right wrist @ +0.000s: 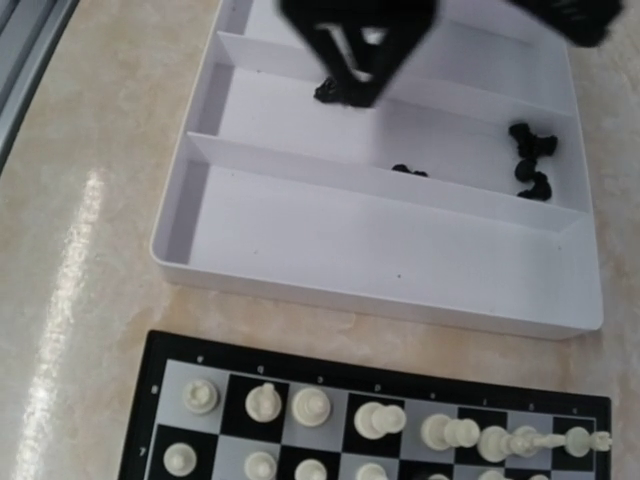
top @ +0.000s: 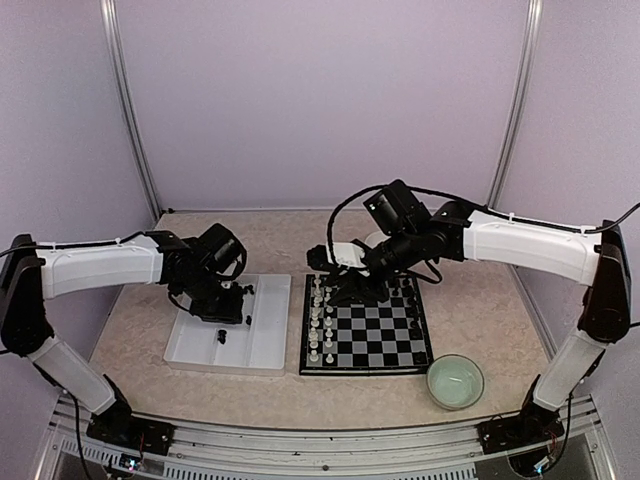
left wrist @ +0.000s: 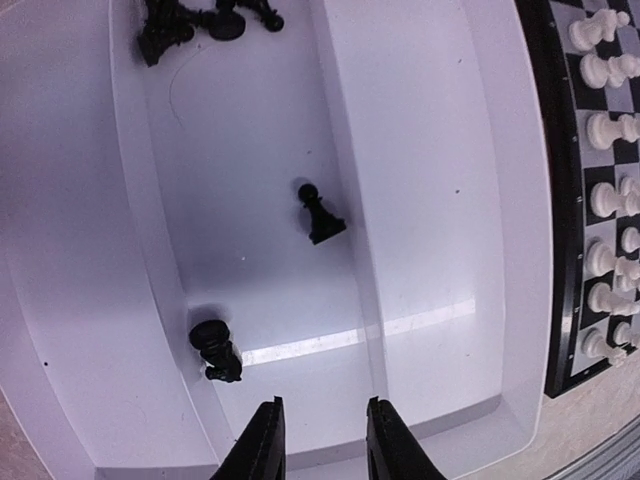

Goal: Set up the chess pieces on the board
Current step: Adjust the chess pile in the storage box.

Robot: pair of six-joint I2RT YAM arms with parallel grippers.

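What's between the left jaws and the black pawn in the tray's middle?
Only bare tray floor between the left gripper and the pawn, shown in the left wrist view. Another black piece lies off to the side.

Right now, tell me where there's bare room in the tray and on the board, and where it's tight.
Free: the tray compartment beside the board, bare end to end; also the board's squares between the white pieces and the black ones along its right border. Crowded: the white pieces' two files, and the far end of the middle compartment, where black pieces cluster.
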